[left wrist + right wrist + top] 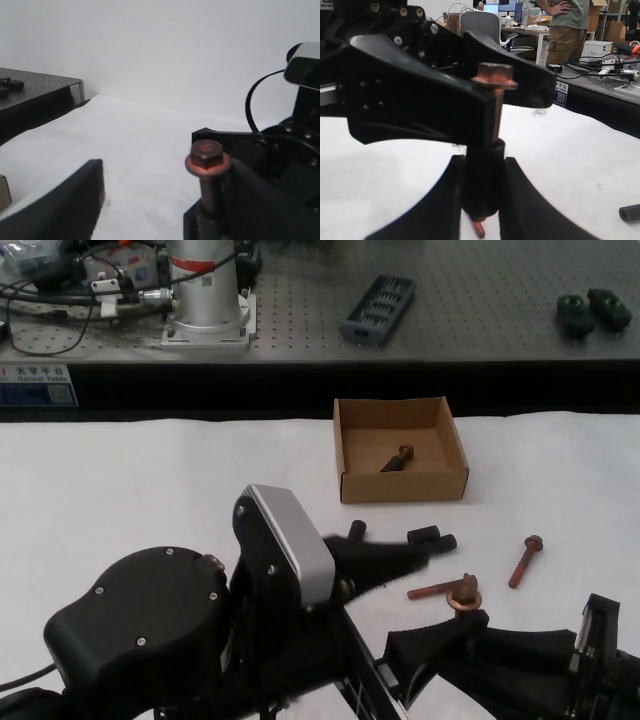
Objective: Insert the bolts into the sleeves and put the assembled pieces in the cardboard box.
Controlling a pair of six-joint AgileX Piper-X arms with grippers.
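High view: one assembled piece (398,458) sits in the cardboard box (405,485); loose bolts (525,560) lie outside. Right end effector (481,190) clamps a sleeve (482,165) with bolt (494,80) only partway in; left end effector (165,185) gapes wide.

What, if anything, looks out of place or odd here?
The bolt stands only partway into the sleeve held in the right hand, its shank exposed; it isn't seated yet. Nothing looks spilled or damaged.
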